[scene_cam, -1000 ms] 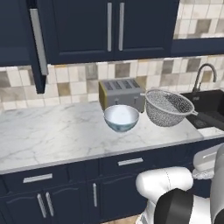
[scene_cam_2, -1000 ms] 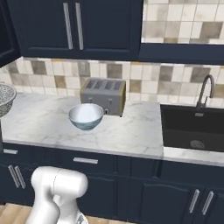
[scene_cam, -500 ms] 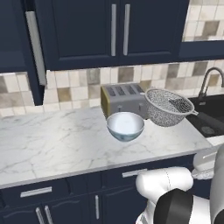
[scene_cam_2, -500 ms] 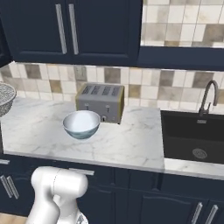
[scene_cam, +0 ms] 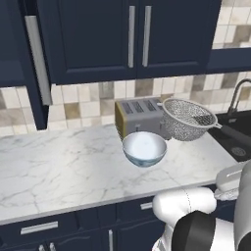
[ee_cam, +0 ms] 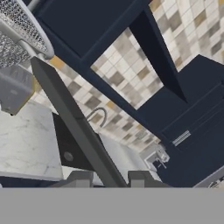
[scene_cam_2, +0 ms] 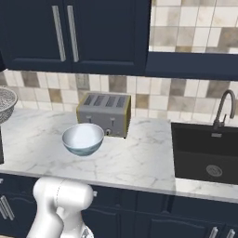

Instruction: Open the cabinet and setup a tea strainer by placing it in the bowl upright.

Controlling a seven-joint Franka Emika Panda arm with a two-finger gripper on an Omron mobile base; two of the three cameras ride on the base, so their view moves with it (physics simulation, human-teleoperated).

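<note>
The tea strainer (scene_cam: 188, 118), a silver mesh basket, hangs tilted in the air just right of the toaster, its dark handle reaching off to the right. In the hand view that handle (ee_cam: 74, 122) runs down between the fingertips, with my gripper (ee_cam: 110, 178) shut on it and the mesh (ee_cam: 17, 30) at top left. The pale blue bowl (scene_cam: 144, 148) sits upright on the counter in front of the toaster, below and left of the strainer. The strainer's rim (scene_cam_2: 4, 104) also shows at the left edge of the right base view, left of the bowl (scene_cam_2: 83, 138). One cabinet door (scene_cam: 34, 63) stands swung open at left.
A silver toaster (scene_cam: 141, 115) stands behind the bowl against the tiled wall. Two shut navy doors (scene_cam: 139, 37) hang above it. A black sink with faucet (scene_cam_2: 207, 155) lies to the right. White marble counter (scene_cam: 59, 166) spreads left of the bowl.
The base has driven closer to the counter, so the whole scene has grown and shifted. The held strainer keeps its place in the views and now hangs nearer the bowl.
</note>
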